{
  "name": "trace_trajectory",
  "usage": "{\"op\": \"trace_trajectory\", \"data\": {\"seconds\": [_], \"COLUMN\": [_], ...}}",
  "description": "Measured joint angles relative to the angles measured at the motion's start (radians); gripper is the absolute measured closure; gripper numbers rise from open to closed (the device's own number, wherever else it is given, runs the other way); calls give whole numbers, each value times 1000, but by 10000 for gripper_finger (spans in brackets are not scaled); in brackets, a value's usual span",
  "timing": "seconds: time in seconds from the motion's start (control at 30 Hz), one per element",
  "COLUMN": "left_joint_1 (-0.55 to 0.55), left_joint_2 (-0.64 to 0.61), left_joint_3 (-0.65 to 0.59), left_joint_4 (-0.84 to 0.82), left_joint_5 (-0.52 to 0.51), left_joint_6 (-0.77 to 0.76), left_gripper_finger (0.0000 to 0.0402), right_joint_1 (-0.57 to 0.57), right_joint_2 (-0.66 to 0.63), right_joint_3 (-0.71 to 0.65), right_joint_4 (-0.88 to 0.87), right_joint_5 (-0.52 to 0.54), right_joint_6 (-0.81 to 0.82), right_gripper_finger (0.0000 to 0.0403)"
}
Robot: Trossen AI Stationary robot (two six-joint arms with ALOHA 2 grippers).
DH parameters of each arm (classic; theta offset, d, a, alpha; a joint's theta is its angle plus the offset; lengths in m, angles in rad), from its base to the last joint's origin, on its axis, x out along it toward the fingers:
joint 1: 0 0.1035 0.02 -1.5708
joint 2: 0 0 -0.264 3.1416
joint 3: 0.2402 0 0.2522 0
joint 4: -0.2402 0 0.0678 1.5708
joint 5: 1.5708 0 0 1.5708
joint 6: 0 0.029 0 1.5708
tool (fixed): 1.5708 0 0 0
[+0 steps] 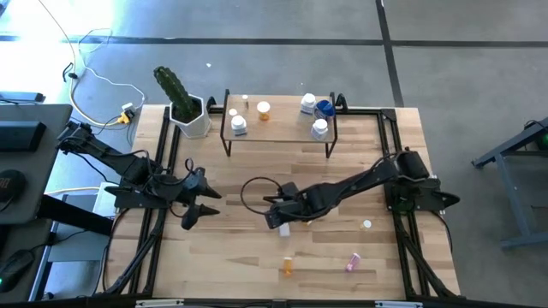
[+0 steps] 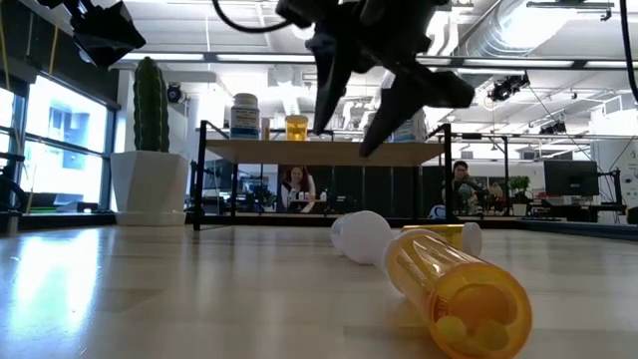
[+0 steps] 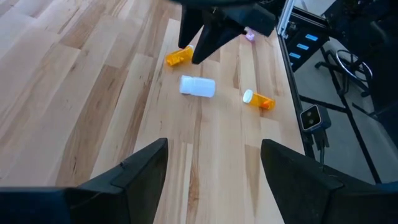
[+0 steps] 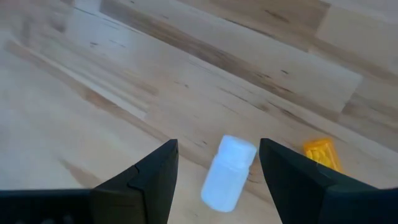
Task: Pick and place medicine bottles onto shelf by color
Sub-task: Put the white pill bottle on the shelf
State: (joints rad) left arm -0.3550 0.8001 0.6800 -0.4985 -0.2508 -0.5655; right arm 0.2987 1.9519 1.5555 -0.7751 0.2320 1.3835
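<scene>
Two hands stand spread: the right hand (image 1: 276, 219) hovers mid-table over a lying white bottle (image 4: 228, 172), the left hand (image 1: 199, 205) waits near the left edge. Shelf (image 1: 278, 127) at the table's (image 1: 240, 257) far edge carries several bottles; an orange bottle (image 1: 288, 265) lies near the front edge.

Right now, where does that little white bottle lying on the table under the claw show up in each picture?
High view: white bottle at table centre, just below the right claw.
Low view: lying mid-picture, behind the orange bottle.
Left wrist view: lying on the wood.
Right wrist view: between the open fingers.
Shared landmark: the right claw, which hangs over it.
</scene>
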Motion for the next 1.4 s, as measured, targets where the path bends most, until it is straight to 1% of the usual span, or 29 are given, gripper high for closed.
{"op": "trace_trajectory", "data": {"seconds": [0.13, 0.27, 0.43, 0.53, 0.8, 0.93, 1.17, 1.33, 1.4], "left_joint_1": [0, 0, 0, 0, 0, 0, 0, 0, 0], "left_joint_2": [0, 0, 0, 0, 0, 0, 0, 0, 0], "left_joint_3": [0, 0, 0, 0, 0, 0, 0, 0, 0], "left_joint_4": [-1, -2, -2, -2, -2, -1, -2, -1, -1], "left_joint_5": [0, 0, 0, 0, 0, 0, 0, 0, 0], "left_joint_6": [-4, -5, -7, -7, -7, -7, -7, -7, -7], "left_gripper_finger": [154, 154, 154, 154, 154, 154, 154, 154, 154], "right_joint_1": [1, 1, 1, 1, -6, -12, -10, -1, 4], "right_joint_2": [35, 67, 105, 127, 178, 178, 177, 170, 169], "right_joint_3": [0, 0, -1, -1, -1, -1, 0, 2, 20], "right_joint_4": [2, 8, 10, 17, 39, 40, 41, 34, 27], "right_joint_5": [-5, -48, -64, -94, -137, -138, -128, -100, -82], "right_joint_6": [33, 38, 78, 82, 102, 114, 118, 95, 90], "right_gripper_finger": [187, 187, 187, 187, 189, 212, 292, 294, 283]}}
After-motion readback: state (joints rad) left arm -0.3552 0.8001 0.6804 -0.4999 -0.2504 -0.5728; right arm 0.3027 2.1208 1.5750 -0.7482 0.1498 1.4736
